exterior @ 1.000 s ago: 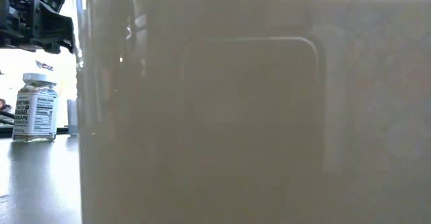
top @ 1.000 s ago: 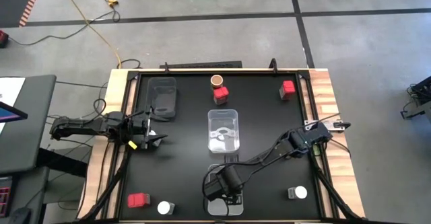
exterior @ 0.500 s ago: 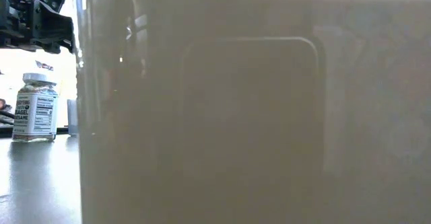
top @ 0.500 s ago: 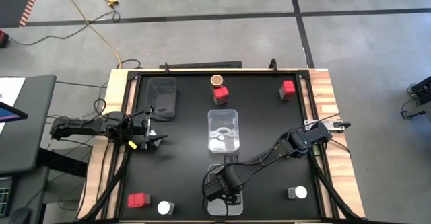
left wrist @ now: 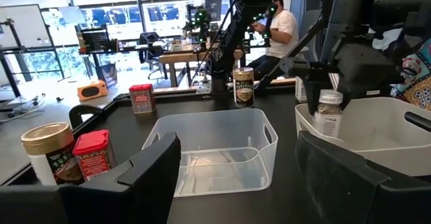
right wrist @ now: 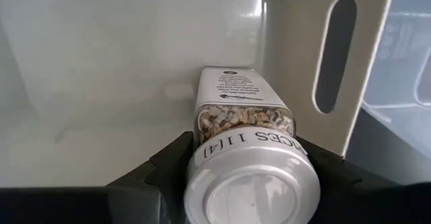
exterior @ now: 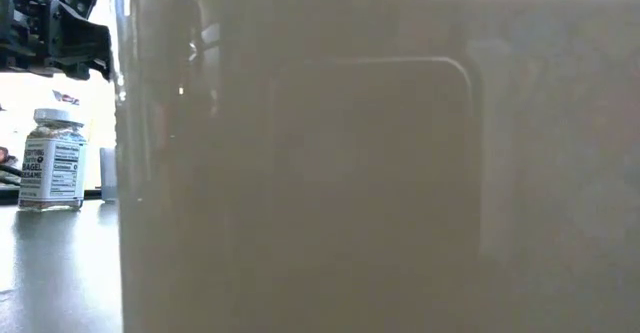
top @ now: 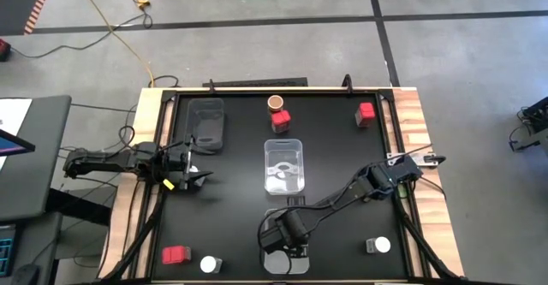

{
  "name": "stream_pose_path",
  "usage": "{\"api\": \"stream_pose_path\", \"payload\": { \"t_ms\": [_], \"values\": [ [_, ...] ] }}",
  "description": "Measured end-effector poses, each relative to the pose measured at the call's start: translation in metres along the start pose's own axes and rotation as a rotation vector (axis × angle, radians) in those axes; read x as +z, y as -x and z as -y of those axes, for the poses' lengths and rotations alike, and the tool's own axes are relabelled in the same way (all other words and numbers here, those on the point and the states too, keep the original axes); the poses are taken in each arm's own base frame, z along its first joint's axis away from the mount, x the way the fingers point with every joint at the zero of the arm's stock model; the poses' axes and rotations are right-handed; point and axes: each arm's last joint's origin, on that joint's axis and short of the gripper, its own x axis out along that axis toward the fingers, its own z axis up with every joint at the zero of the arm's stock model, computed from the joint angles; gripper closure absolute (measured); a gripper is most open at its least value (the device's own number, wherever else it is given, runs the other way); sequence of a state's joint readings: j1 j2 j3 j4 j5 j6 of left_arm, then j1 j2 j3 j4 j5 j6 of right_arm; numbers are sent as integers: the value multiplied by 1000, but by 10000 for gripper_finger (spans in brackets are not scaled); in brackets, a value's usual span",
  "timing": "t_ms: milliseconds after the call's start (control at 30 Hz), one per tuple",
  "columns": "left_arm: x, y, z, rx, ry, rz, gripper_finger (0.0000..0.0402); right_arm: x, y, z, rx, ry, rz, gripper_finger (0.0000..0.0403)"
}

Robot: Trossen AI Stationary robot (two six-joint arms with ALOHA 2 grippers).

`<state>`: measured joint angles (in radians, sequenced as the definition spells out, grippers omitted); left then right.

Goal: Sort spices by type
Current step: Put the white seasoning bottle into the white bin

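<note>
"BAGEL SESAME" on jar [exterior: 53, 160] label, "CES 11[4]" on held jar [right wrist: 246, 150]

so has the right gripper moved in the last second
Barely: against the near off-white tub, the right gripper sits about where it was, shut on a white-lidded jar.

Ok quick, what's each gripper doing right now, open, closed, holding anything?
Left gripper: open, holding nothing.
Right gripper: shut on a white-lidded spice jar inside the off-white tub.
</note>
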<state>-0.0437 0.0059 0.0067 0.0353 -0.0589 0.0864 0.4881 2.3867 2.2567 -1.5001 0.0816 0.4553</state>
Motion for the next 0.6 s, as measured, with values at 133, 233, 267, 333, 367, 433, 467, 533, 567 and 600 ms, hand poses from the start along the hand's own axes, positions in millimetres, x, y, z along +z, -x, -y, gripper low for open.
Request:
{"api": "stream_pose_path", "payload": {
  "t_ms": [133, 233, 267, 333, 367, 433, 467, 533, 567, 600],
  "values": [
    [0, 0, 0, 0, 0, 0, 120, 0, 0, -1, 3, 1, 5, 170],
    [0, 0, 0, 0, 0, 0, 120, 1, -1, -1, 8, 0, 7, 170],
    [0, 0, 0, 0, 0, 0, 120, 1, -1, -1, 9, 3, 10, 170],
    [0, 0, 0, 0, 0, 0, 120, 2, 0, -1, 12, 3, 15, 170],
    [0, 0, 0, 0, 0, 0, 120, 2, 1, -1, 14, 2, 19, 171],
    [0, 0, 0, 0, 0, 0, 120, 3, 1, -2, 21, 1, 30, 171],
    [0, 0, 0, 0, 0, 0, 120, 4, 2, -3, 27, 1, 39, 170],
    [0, 0, 0, 0, 0, 0, 120, 5, 3, -3, 33, 0, 49, 170],
    [0, 0, 0, 0, 0, 0, 120, 5, 2, -3, 32, 0, 49, 169],
    [0, 0, 0, 0, 0, 0, 120, 5, 3, -3, 32, -1, 49, 169]
  ]
}}
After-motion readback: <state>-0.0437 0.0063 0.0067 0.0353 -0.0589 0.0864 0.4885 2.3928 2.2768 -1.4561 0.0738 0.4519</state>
